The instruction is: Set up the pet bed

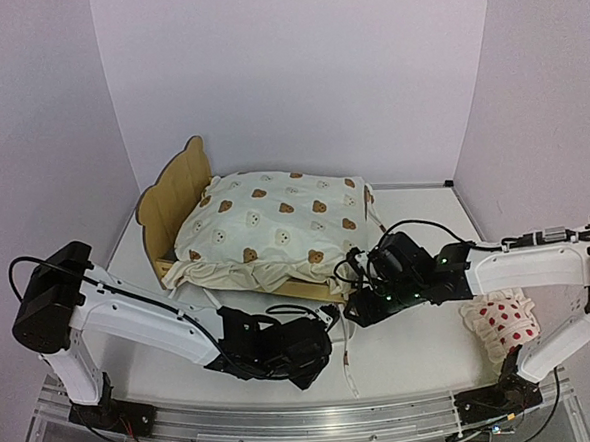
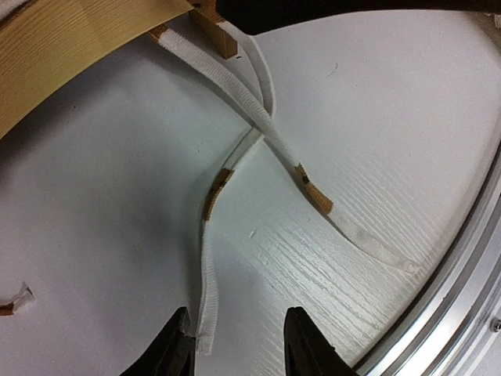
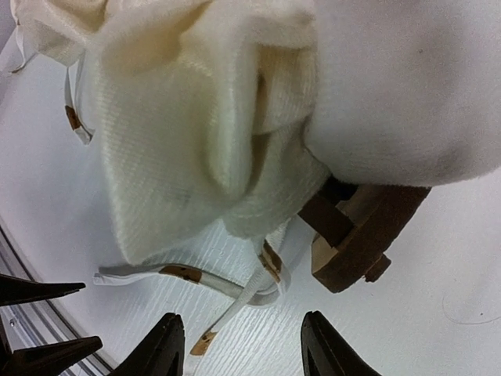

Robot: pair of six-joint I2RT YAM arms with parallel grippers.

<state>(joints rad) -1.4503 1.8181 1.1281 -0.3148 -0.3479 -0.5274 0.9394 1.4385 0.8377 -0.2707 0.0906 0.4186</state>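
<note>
The pet bed (image 1: 173, 193) sits on the worktop (image 1: 413, 349) with the cushion (image 1: 275, 227) laid on it. Fastening the ties (image 2: 262, 129) seems the step in hand. The left tool (image 2: 236, 341) and right tool (image 3: 243, 345) hover just in front of the bed, part-open and empty. The next move calls for pinching a loose tie end.

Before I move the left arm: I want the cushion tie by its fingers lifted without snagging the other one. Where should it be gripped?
Grip the near tie on its straight white stretch between brown patch and free end, from above, left gripper straddling its width. There it lies flat, alone on the table; farther up it crosses the second tie.
</note>
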